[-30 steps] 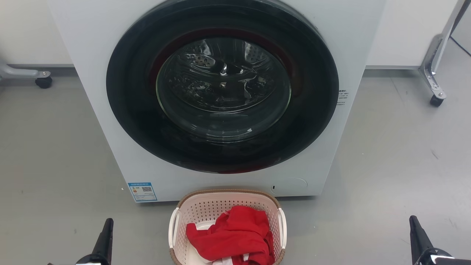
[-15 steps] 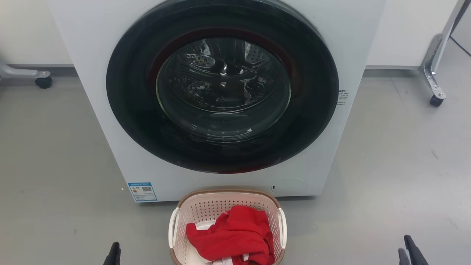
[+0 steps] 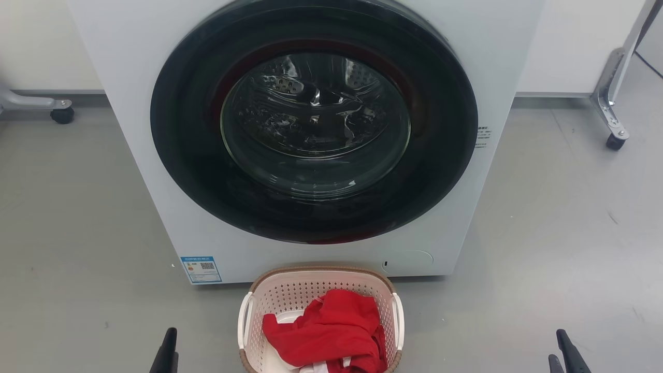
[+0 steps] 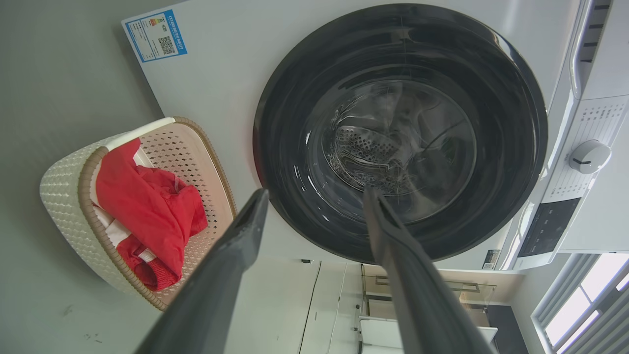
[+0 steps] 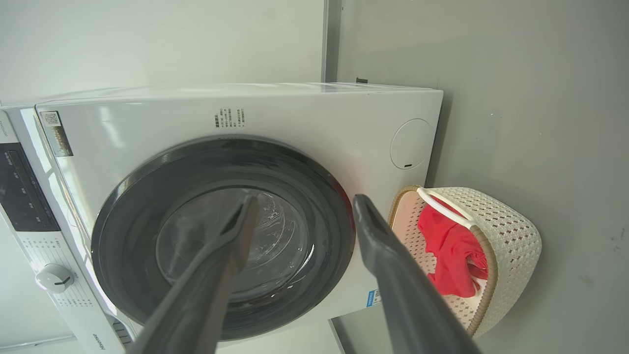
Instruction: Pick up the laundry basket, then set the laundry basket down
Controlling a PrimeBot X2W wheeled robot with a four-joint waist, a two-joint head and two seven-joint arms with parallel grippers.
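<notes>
Head view first: the laundry basket (image 3: 290, 296) sits on the grey floor (image 3: 77, 207) right at the foot of the front-loading washer (image 3: 129, 103), centred under its round dark door (image 3: 315, 124), with a red garment (image 3: 326, 336) bunched up inside over something white. The left gripper (image 3: 170, 353) pokes up at the bottom edge, left of the basket and clear of it, and the right gripper (image 3: 563, 354) does the same further out on the other side. From up here I can't really tell how wide either one is spread. A blue label sticker (image 3: 201, 269) is on the washer's lower left corner. Left wrist view: the left gripper (image 4: 315, 194) has its two fingers spread well apart with nothing between them, aimed at the washer door, and the basket (image 4: 59, 187) is off to one side, not touched. You can see the washer's white dial (image 4: 589, 156) too. Right wrist view: pretty much the mirror of that, the right gripper (image 5: 304, 199) is wide open and empty, pointing at the door, and the basket (image 5: 508, 231) stands on the floor beside the washer's bottom corner, apart from the fingers.
</notes>
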